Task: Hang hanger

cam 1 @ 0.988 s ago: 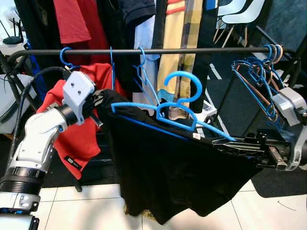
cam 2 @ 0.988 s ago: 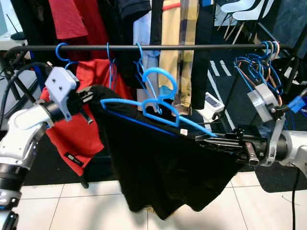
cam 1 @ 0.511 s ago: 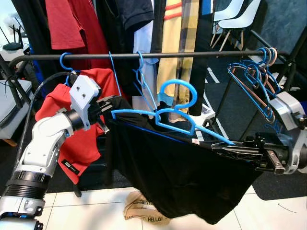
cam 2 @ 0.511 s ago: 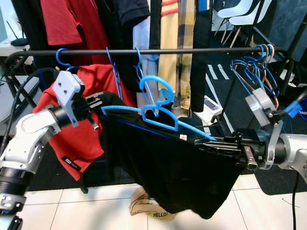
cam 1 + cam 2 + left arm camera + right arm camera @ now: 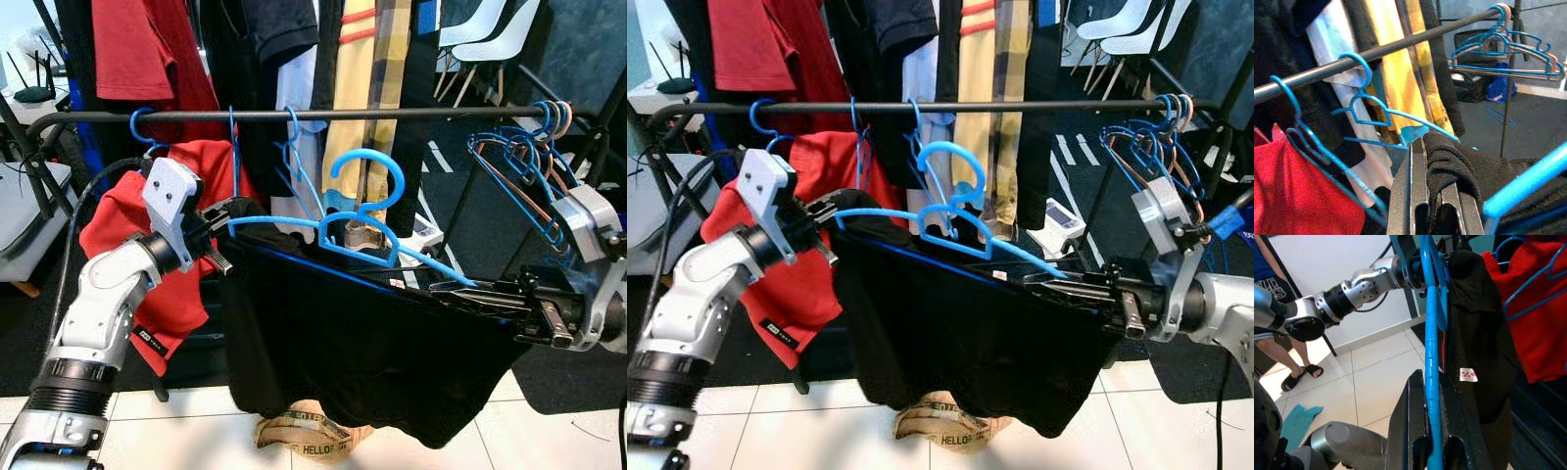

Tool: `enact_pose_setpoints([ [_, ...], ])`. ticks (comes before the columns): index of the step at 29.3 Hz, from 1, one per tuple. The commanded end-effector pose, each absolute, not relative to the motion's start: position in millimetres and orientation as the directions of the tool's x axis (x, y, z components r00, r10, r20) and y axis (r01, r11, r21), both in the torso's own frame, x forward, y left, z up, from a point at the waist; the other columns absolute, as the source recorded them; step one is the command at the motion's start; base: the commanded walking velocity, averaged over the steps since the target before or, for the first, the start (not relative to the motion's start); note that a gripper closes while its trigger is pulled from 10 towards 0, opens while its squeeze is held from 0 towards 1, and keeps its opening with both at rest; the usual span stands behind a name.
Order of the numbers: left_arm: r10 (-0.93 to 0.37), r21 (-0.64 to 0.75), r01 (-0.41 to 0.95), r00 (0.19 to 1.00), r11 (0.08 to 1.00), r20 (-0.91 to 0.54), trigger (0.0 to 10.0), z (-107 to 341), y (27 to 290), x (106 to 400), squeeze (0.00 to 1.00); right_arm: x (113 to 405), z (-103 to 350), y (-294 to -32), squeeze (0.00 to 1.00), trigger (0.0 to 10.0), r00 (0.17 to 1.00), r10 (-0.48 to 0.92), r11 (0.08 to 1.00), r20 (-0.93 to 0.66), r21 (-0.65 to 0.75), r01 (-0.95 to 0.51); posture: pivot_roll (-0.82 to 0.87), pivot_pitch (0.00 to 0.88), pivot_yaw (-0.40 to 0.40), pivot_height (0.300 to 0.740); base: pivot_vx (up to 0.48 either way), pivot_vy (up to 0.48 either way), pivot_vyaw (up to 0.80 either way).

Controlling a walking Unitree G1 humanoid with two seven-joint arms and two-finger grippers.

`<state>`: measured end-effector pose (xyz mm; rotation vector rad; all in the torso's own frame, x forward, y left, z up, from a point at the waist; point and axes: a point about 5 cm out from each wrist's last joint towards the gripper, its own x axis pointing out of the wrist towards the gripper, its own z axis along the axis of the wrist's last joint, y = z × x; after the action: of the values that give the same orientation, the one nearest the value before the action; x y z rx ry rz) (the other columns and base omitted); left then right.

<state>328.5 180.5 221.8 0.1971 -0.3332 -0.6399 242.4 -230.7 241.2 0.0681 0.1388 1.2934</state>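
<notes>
A blue plastic hanger [image 5: 358, 230] carries a black garment [image 5: 362, 352] that droops below it. Its hook [image 5: 377, 176] stands just in front of and below the black clothes rail [image 5: 392, 114], not over it. My left gripper [image 5: 223, 211] is shut on the black cloth beside the hanger's left end. My right gripper [image 5: 460, 291] is shut on the blue hanger arm [image 5: 1431, 382] at its right end. The hanger slopes down toward the right.
A red shirt [image 5: 171, 245] hangs on the rail behind my left arm. Several empty blue hangers [image 5: 519, 166] bunch at the rail's right end. Clothes hang behind the rail. A brown paper bag [image 5: 304, 436] lies on the tiled floor. A person's legs [image 5: 1273, 357] stand nearby.
Both grippers have kept the hanger at about the same height and the garment's hem has swung up. This has brought more of the paper bag into view.
</notes>
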Motion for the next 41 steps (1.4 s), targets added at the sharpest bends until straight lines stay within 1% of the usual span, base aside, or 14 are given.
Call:
enact_pose_setpoints([
  [1, -0.622, 0.274, 0.563, 0.748, 0.78, 0.233, 10.0, 217.4, 175.8, 326.5, 0.0, 244.1, 244.7, -226.5, 0.0, 10.0, 0.256, 0.966, 0.259, -0.046, 0.107, -0.96, -0.03, 0.0, 0.026, 0.74, 0.0, 0.0, 0.0],
  [5, -0.619, 0.264, 0.564, 0.754, 0.782, 0.222, 10.0, 211.6, 174.6, 326.6, 0.0, 242.8, 245.2, -227.6, 0.0, 10.0, 0.255, 0.966, 0.259, -0.05, 0.109, -0.96, 0.0, 0.0, 0.024, 0.74, 0.0, 0.0, 0.0],
  [8, -0.62, 0.252, 0.569, 0.75, 0.783, 0.231, 10.0, 214.4, 175.2, 328.0, 0.0, 243.5, 245.7, -229.3, 0.0, 10.0, 0.258, 0.965, 0.262, -0.05, 0.108, -0.959, -0.03, 0.0, 0.02, 0.74, 0.0, 0.0, 0.0],
  [9, -0.621, 0.246, 0.572, 0.746, 0.782, 0.24, 10.0, 217.3, 175.7, 328.3, 0.45, 244.3, 246.1, -229.5, 0.0, 10.0, 0.26, 0.964, 0.264, -0.049, 0.107, -0.959, -0.03, 0.0, 0.02, 0.74, 0.0, 0.0, 0.0],
  [10, -0.621, 0.246, 0.572, 0.746, 0.782, 0.24, 10.0, 217.3, 175.7, 328.3, 0.45, 244.3, 246.1, -229.5, 0.0, 10.0, 0.26, 0.964, 0.264, -0.049, 0.107, -0.959, -0.03, 0.0, 0.02, 0.74, 0.0, 0.0, 0.0],
  [11, -0.632, 0.241, 0.585, 0.739, 0.774, 0.235, 10.0, 219.2, 176.5, 328.7, 1.0, 244.1, 248.2, -228.2, 0.0, 10.0, 0.256, 0.966, 0.259, -0.044, 0.103, -0.96, -0.02, 0.0, 0.037, 0.74, 0.0, 0.0, 0.0],
  [17, -0.656, 0.248, 0.61, 0.723, 0.753, 0.216, 10.0, 221.4, 179.2, 326.9, 1.0, 243.9, 248.0, -225.7, 0.0, 10.0, 0.255, 0.966, 0.259, -0.045, 0.098, -0.961, -0.03, 0.021, 0.038, 0.74, 0.0, 0.0, 0.0],
  [23, -0.697, 0.243, 0.654, 0.691, 0.716, 0.194, 10.0, 226.8, 192.0, 320.3, 1.0, 243.7, 248.0, -223.5, 0.0, 10.0, 0.251, 0.967, 0.254, -0.039, 0.093, -0.963, -0.01, 0.023, 0.05, 0.74, 0.0, 0.0, 0.0],
  [24, -0.719, 0.256, 0.675, 0.676, 0.692, 0.161, 10.0, 227.5, 199.4, 317.4, 1.0, 244.6, 249.8, -226.0, 0.0, 10.0, 0.261, 0.965, 0.263, -0.038, 0.087, -0.961, -0.03, 0.031, 0.049, 0.74, 0.0, 0.0, 0.0],
  [28, -0.732, 0.27, 0.687, 0.67, 0.675, 0.125, 10.0, 225.8, 204.5, 315.2, 1.0, 245.1, 253.6, -229.5, 0.0, 10.0, 0.273, 0.961, 0.275, -0.036, 0.076, -0.958, -0.04, 0.031, 0.055, 0.74, 0.0, 0.0, 0.0],
  [30, -0.732, 0.27, 0.687, 0.67, 0.675, 0.125, 10.0, 225.8, 204.5, 315.2, 1.0, 245.1, 253.6, -229.5, 0.0, 10.0, 0.273, 0.961, 0.275, -0.036, 0.076, -0.958, -0.04, 0.031, 0.055, 0.74, 0.0, 0.0, 0.0],
  [31, -0.727, 0.272, 0.686, 0.682, 0.675, 0.083, 10.0, 219.3, 211.8, 316.1, 1.0, 245.1, 255.6, -233.8, 0.0, 10.0, 0.292, 0.956, 0.293, -0.032, 0.063, -0.954, -0.04, 0.03, 0.064, 0.74, 0.0, 0.0, 0.0],
  [38, -0.715, 0.269, 0.678, 0.696, 0.684, 0.066, 10.0, 220.3, 221.9, 316.6, 1.0, 245.2, 257.6, -238.3, 0.0, 10.0, 0.308, 0.951, 0.31, -0.037, 0.055, -0.949, -0.05, 0.031, 0.067, 0.74, 0.0, 0.0, 0.0],
  [41, -0.682, 0.246, 0.647, 0.726, 0.722, 0.091, 10.0, 223.5, 231.2, 317.9, 1.0, 246.3, 261.0, -243.6, 0.0, 10.0, 0.332, 0.942, 0.334, -0.051, 0.039, -0.942, -0.04, 0.033, 0.062, 0.74, 0.0, 0.0, 0.0],
])
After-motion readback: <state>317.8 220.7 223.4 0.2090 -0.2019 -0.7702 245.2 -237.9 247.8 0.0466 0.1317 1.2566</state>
